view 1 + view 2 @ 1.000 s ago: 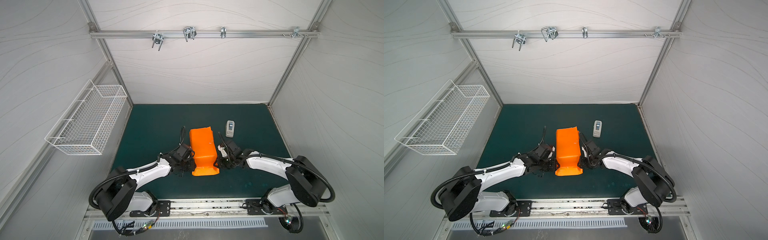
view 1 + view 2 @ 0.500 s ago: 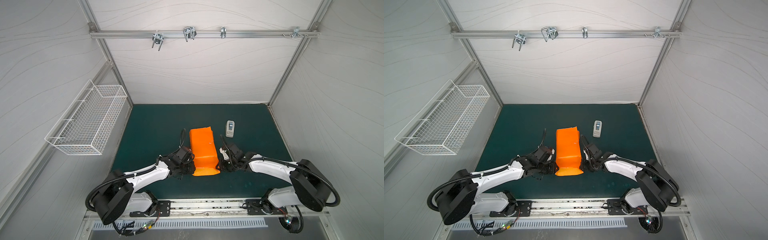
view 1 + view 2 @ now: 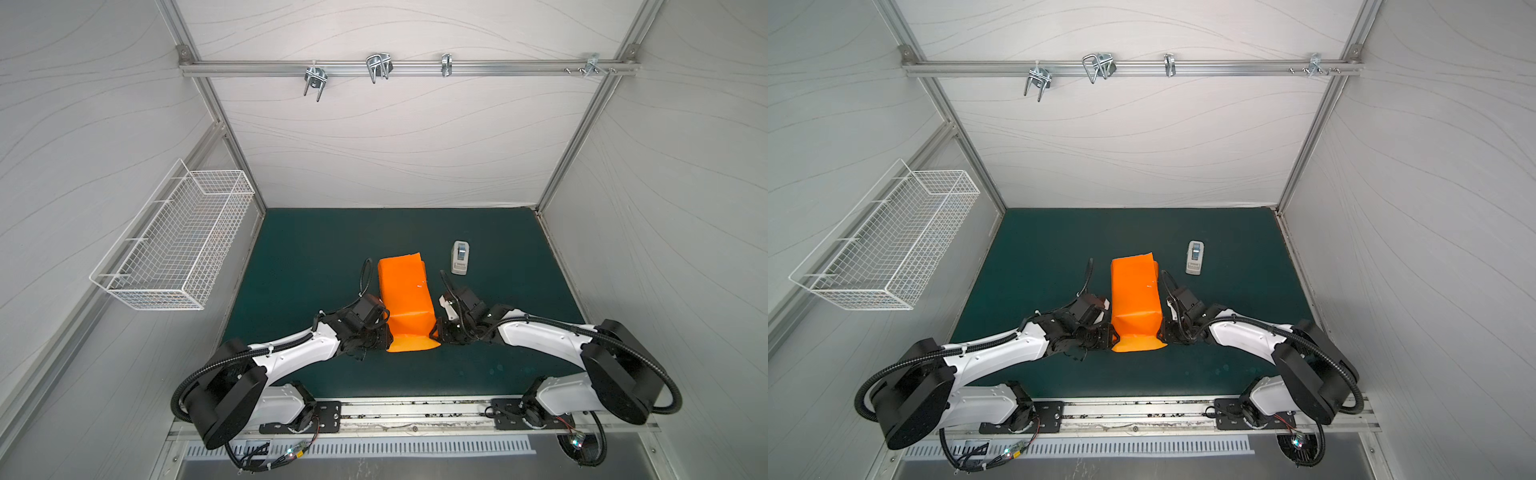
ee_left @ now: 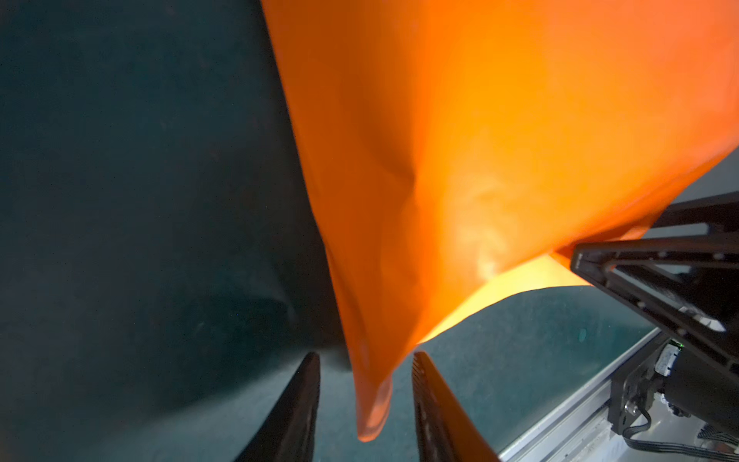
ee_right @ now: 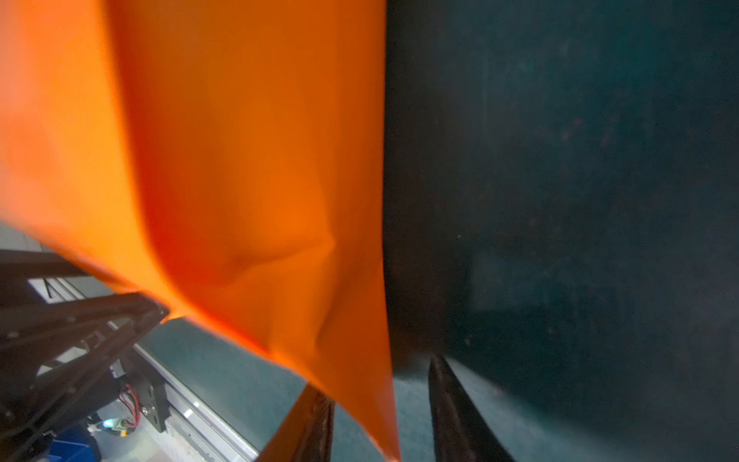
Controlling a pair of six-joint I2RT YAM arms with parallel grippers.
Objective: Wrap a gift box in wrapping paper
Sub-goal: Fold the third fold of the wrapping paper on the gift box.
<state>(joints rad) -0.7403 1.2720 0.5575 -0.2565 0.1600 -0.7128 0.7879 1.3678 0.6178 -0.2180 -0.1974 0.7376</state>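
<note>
Left hand [image 4: 366, 356], right hand [image 5: 380, 376] — both agape around wrapping paper [image 3: 405, 291] corners.

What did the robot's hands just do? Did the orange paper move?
The left gripper and right gripper both slid a little toward the robot's base, along the sides of the paper, to its near end. Each stands open with a loose paper corner between its jaws, gripping nothing. The paper and the tape dispenser stayed put.
</note>
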